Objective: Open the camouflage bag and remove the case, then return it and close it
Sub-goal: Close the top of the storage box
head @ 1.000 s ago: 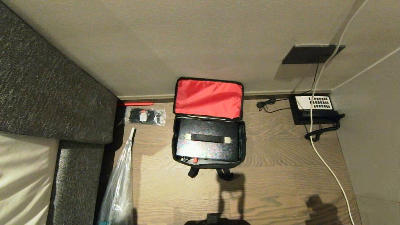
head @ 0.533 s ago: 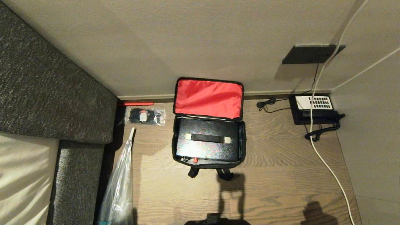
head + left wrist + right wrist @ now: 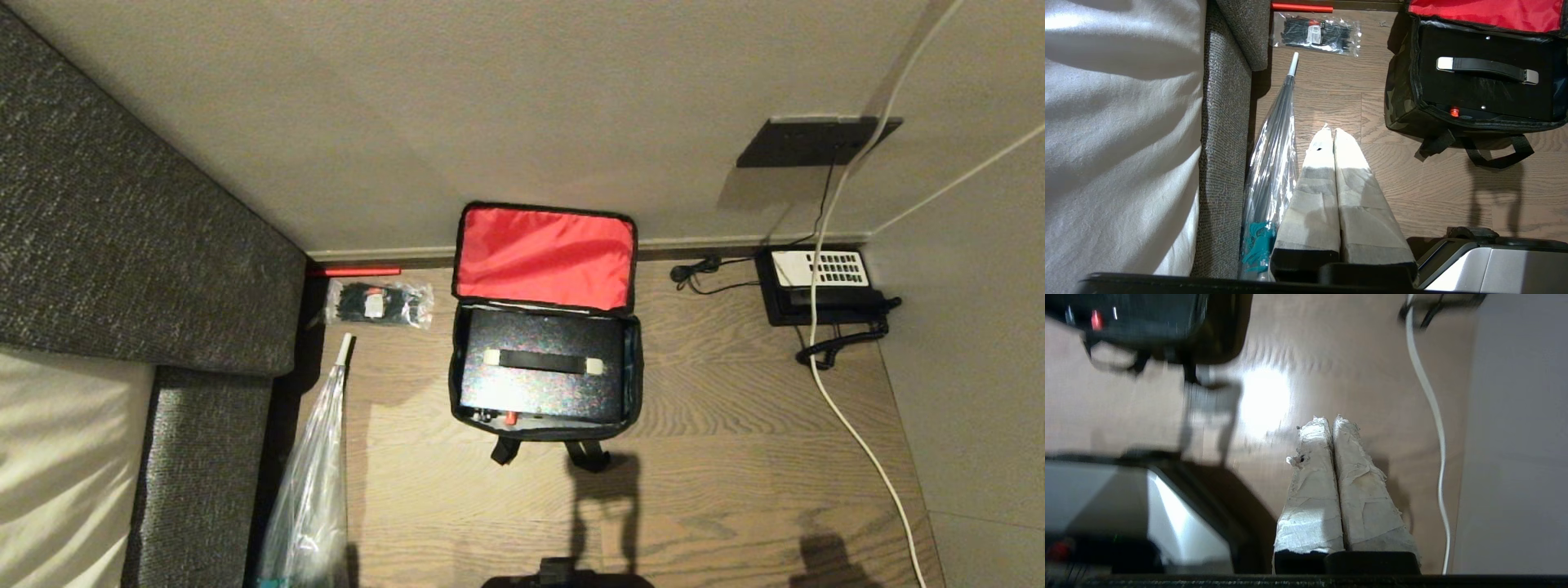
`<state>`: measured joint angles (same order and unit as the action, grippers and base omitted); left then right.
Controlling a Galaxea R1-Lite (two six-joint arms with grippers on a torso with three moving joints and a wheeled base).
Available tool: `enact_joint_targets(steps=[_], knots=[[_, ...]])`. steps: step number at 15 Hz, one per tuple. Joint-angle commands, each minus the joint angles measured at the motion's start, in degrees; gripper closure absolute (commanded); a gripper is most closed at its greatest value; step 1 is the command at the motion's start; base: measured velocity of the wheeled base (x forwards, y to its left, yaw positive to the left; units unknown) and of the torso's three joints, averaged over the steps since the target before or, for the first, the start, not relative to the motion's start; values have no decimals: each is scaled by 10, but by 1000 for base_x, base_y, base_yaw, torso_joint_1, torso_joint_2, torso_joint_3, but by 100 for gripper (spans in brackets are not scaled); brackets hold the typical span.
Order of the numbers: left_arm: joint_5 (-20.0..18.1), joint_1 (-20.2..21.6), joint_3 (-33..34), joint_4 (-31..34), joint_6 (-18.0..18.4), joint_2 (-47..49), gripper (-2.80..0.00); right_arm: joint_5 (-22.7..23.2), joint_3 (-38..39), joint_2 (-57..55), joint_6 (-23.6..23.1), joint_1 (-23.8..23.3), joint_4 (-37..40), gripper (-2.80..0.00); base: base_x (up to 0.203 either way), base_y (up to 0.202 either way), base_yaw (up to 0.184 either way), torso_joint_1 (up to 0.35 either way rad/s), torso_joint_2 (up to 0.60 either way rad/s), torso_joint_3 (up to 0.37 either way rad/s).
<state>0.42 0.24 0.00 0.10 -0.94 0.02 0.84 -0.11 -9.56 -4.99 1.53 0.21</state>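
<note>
The bag (image 3: 545, 322) sits on the floor (image 3: 735, 457) against the wall, lid flipped back with the red lining showing, and the case (image 3: 543, 365) lies flat inside it, handle up, red latch toward the robot. Whether this is before the removal or after the return cannot be told from how things lie; either way the bag is open with the case inside. Neither arm shows in the head view. The left gripper (image 3: 1334, 131) hangs over bare floor beside a clear umbrella (image 3: 1274, 163), well apart from the bag, fingers pressed together and empty. The right gripper (image 3: 1332, 419) hovers over floor near a white cable (image 3: 1429, 404), on the robot's side of the bag, fingers together, nothing held. If the case is yet to come out, the next move needs fingers parted and brought down over the handle; if it is back, the lid must be swung forward and zipped
</note>
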Motion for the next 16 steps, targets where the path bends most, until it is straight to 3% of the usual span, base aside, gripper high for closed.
enact_joint_targets(steps=[1,16], knots=[[0,0,2,0,0,-1,0,1,0,80,-1,-5,3,0,0,0,0,0,0,0],[0,0,2,0,0,-1,0,0,1,98,11,-6,3,0,0,0,0,0,0,0]])
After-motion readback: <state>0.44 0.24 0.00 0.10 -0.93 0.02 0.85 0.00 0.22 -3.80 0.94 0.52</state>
